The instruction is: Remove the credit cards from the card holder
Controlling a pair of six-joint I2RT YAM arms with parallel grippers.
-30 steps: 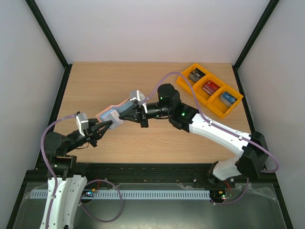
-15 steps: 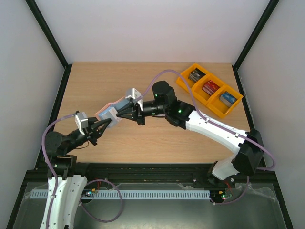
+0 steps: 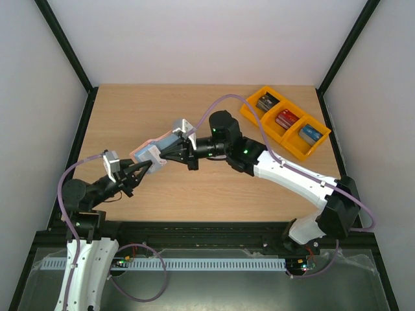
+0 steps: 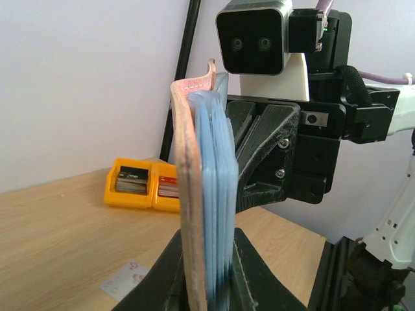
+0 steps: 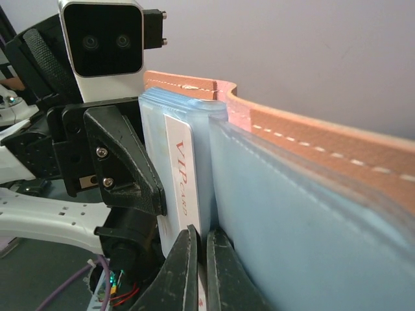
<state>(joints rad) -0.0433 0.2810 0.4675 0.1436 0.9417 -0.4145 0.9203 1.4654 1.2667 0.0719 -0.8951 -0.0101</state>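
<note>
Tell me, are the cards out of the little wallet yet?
About halfway. Done: a whitish card already lies on the table. In hand: the left pincer grips the card holder in the air, and the right pincer pinches the VIP card, which sits in its blue pocket. Left: slide that card out and put it down.

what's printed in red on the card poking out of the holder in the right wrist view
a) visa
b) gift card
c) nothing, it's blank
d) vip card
d: in the right wrist view, red letters reading "VIP card" run down the white card tucked into the light blue inside of the card holder.
</note>
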